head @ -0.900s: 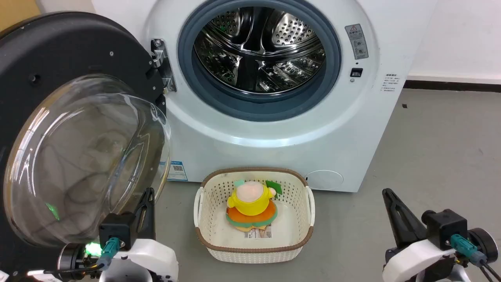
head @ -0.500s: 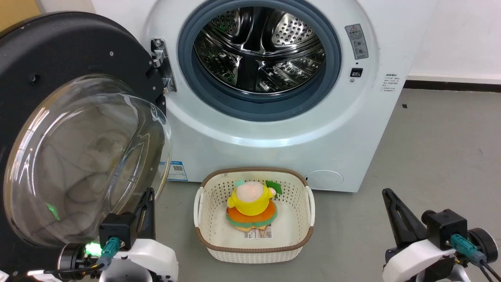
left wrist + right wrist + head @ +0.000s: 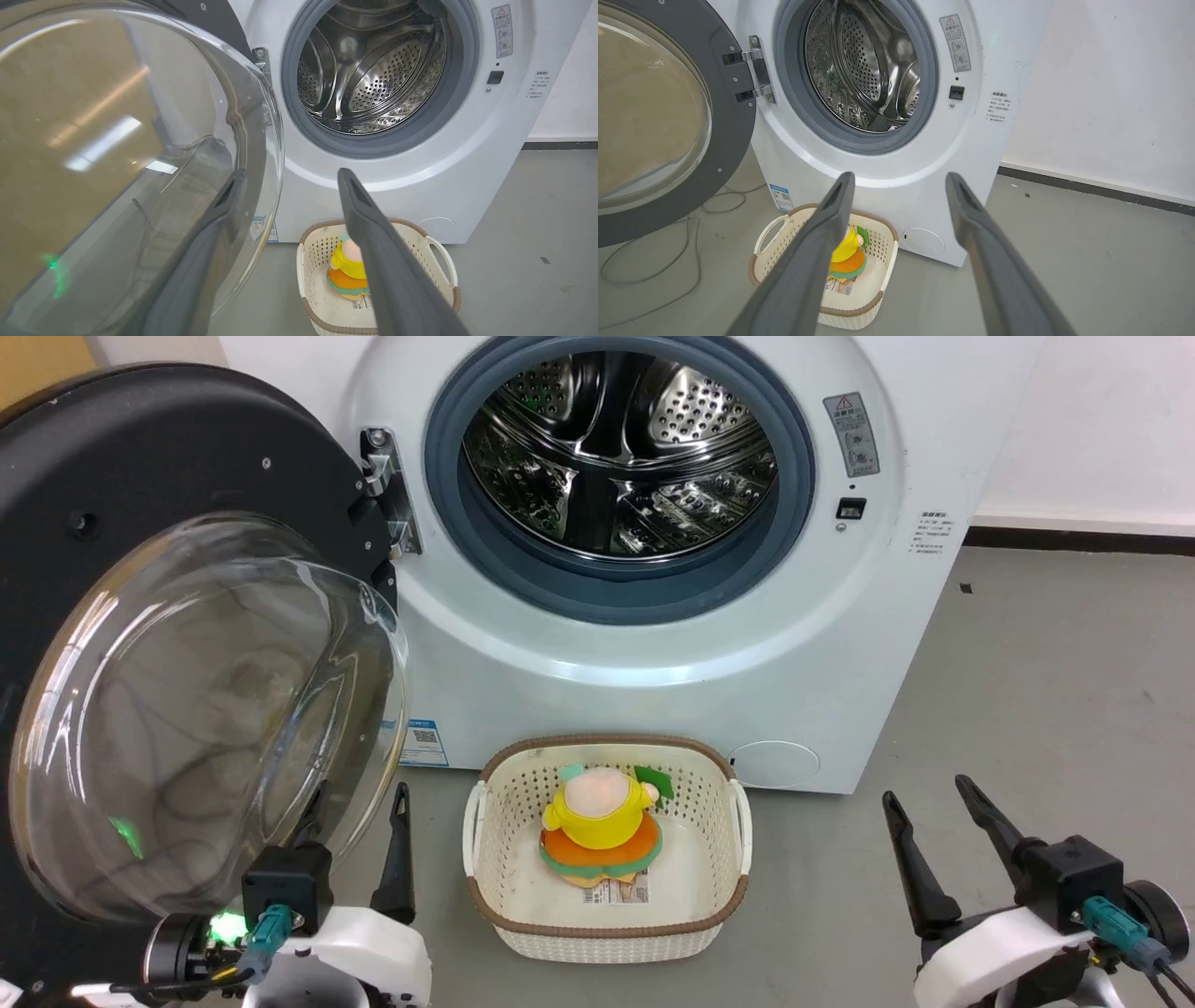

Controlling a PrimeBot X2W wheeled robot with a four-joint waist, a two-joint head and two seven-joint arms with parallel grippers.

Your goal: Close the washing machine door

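The washing machine door (image 3: 187, 644) stands swung wide at far left; my left claw (image 3: 362, 795), spread empty, sits by its glass. I'd push its rim rightward smoothly, above the basket (image 3: 607, 933). My right claw (image 3: 924, 791) gapes empty.

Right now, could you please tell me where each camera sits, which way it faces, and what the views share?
Head view: on the head, facing forward and down at the washing machine; left gripper and right gripper, open, at bottom corners.
Left wrist view: on the left wrist, facing along its fingers at the door and drum.
Right wrist view: on the right wrist, facing along its fingers at the machine's front.
Shared: all show the door, drum and basket.
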